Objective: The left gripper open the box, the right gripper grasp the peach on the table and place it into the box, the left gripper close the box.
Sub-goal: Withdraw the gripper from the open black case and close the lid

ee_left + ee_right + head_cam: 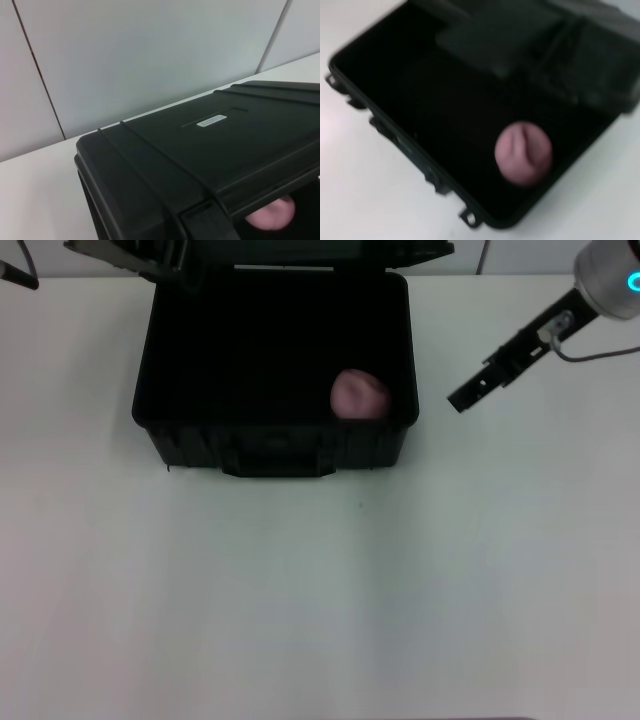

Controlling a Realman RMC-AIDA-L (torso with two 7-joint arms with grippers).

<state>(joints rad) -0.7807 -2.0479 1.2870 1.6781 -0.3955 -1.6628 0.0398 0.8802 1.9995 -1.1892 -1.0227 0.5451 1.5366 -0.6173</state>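
Since the small round dusty-pink peach [359, 395] already lies inside the large black hard plastic box [270, 445], in its front corner on the robot's right side, the step that remains, as I judge, is closing the lid. This belongs to the left gripper [18, 277], of which only a dark tip shows at the top of the head view, left of the middle; whether its fingers are open or shut I cannot tell. From this gripper the raised black lid [210, 145] lies to the right and just beside it, and the left wrist view looks across the lid's outer face with the small white label [211, 120]. The lid's long axis runs left to right, along the hinge at the back of the box, so I expect the push must go toward the robot and downward.

The slim black right gripper [462, 397] hangs over the white table [320, 590], to the right of the box and apart from it, with the peach to its left and lower. It holds nothing; how its fingers stand, I cannot tell surely. It is clear of the lid's path, and nothing else stands in the way.
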